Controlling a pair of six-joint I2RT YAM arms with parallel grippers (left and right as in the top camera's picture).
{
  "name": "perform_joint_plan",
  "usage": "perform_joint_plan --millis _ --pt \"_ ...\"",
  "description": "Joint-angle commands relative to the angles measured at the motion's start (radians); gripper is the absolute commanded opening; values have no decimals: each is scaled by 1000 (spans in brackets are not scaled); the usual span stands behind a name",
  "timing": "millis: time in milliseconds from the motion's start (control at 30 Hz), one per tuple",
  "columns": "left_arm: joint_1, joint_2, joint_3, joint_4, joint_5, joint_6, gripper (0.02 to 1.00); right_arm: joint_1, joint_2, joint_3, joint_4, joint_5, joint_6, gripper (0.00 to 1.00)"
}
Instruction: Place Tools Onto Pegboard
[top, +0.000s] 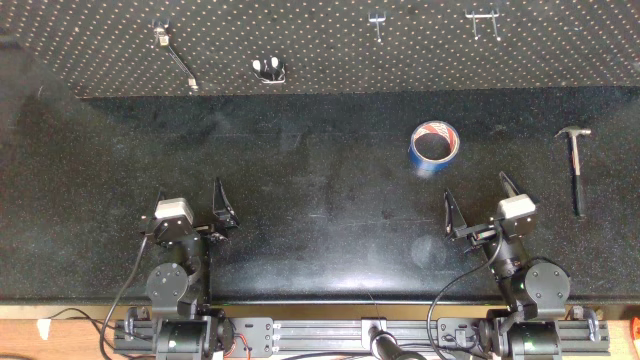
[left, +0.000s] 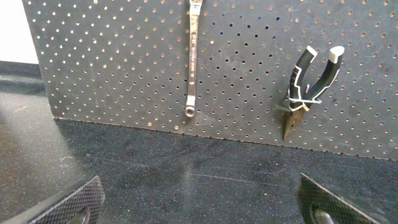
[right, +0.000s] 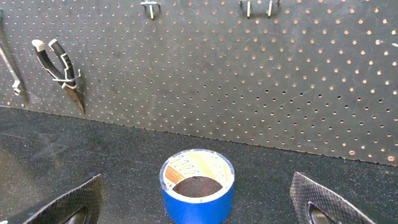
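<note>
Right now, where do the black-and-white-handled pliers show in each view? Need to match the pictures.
Top view: the black-and-white-handled pliers hang on the black pegboard, left of centre.
Left wrist view: the pliers hang tip down, beside the silver wrench.
Right wrist view: the pliers hang tip down, on the board behind the blue tape roll, off to one side.
Shared landmark: the silver wrench hanging next to them.

Nothing can be read here: no text, number or sign is legible. The combination wrench (left: 193, 59), hanging on the pegboard (left: 124, 62) ahead of the left claw (top: 190, 200), has faint marks along its shank, too small to make out. The blue tape roll (right: 198, 186), just ahead of the right claw (top: 476, 195), shows pale marks inside its core, also illegible.
</note>
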Motion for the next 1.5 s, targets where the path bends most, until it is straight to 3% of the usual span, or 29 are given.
perform_joint_plan --millis 33,200,267,367,467,600,700,1067,1500 --pt "5 -14 -2 -10 10 -12 996 5 -7 -3 -5 -10 14 976" --pt "5 -14 -2 -10 10 -12 996 5 -7 -3 -5 -7 13 976" --pt "5 -14 -2 -10 10 -12 996 5 -7 0 -5 45 16 976" --pt "5 -14 -2 -10 10 -12 996 1 52 45 -1 40 91 976" --pt "5 -14 -2 -10 10 -12 996 1 294 199 -18 19 208 976" --pt "5 -14 -2 -10 10 -12 996 3 647 495 -190 -93 209 976" --pt "5 -14 -2 -10 10 -12 996 36 882 724 -404 -101 176 976" --pt "5 -14 -2 -10 10 -12 996 218 1453 1146 -700 46 153 976" --pt "5 -14 -2 -10 10 -12 996 253 1696 1181 -715 101 151 976"
